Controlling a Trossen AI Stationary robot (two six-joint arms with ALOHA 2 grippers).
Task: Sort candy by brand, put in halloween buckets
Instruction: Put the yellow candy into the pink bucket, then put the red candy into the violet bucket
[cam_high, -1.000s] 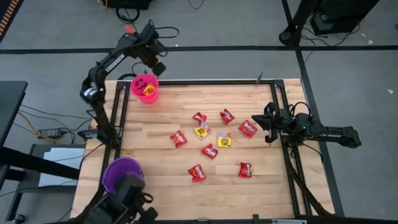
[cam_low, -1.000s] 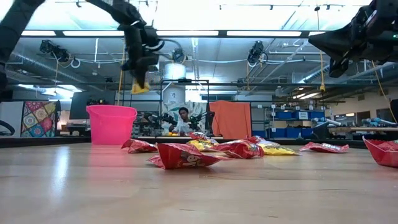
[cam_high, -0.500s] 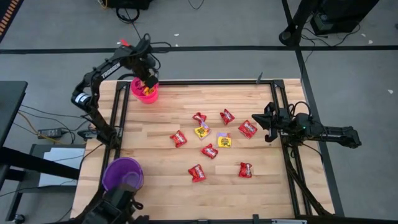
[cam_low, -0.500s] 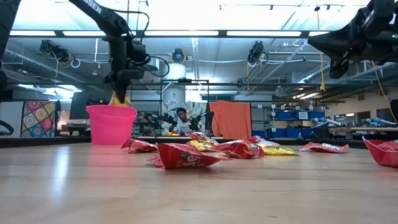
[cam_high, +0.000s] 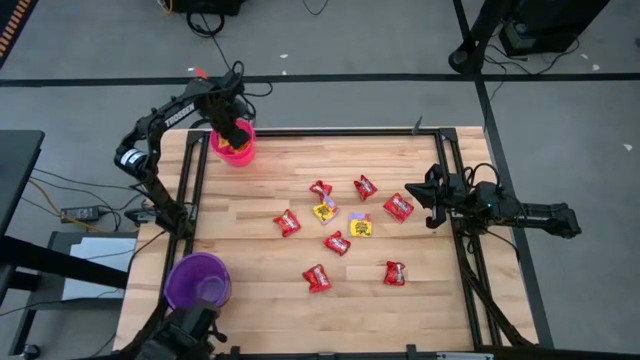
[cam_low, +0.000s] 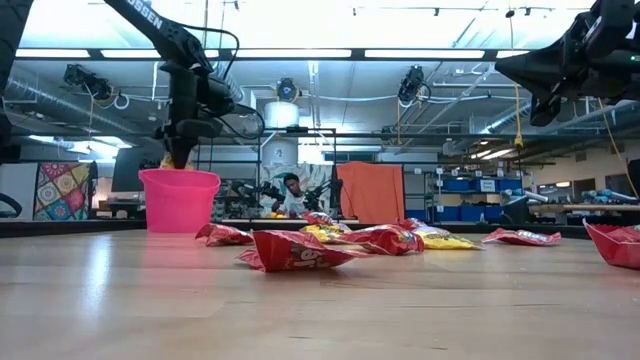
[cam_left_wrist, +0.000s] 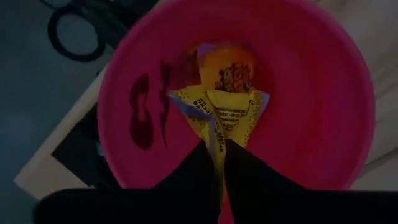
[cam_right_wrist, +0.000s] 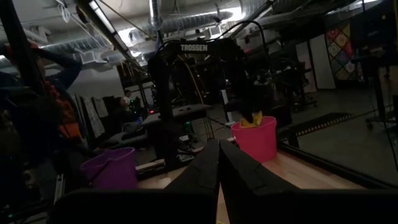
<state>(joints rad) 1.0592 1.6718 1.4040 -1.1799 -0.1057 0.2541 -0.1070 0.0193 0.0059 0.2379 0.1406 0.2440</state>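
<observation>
So in the last second the left gripper (cam_high: 233, 131) went from hanging high behind the pink bucket (cam_high: 221, 146), upper left of the overhead frame, to sitting right down in its mouth. It carried a yellow packet (cam_left_wrist: 221, 115) the whole way, and in the wrist shot that packet is now dangling inside the pink bowl, right over another yellow-orange one (cam_left_wrist: 227, 68) already lying at the bottom. The jaws look like they're only just starting to ease apart; the wrapper's tail is still caught between the two dark fingers, so I'd call it pinched, not dropped yet.

My read: this yellow one is basically delivered, just needs the let-go.

Right gripper (cam_high: 432, 197) hasn't budged, parked at the right edge of the tabletop (cam_high: 270, 290) with its jaws pressed together, holding nothing.

Still loose in the middle of the tabletop: the red packets (cam_high: 316, 277) scattered about, plus two more yellow ones (cam_high: 325, 211) near the centre. The purple bucket (cam_high: 197, 281) at lower left looks empty from above, so the reds haven't been started, far as I can tell.
</observation>
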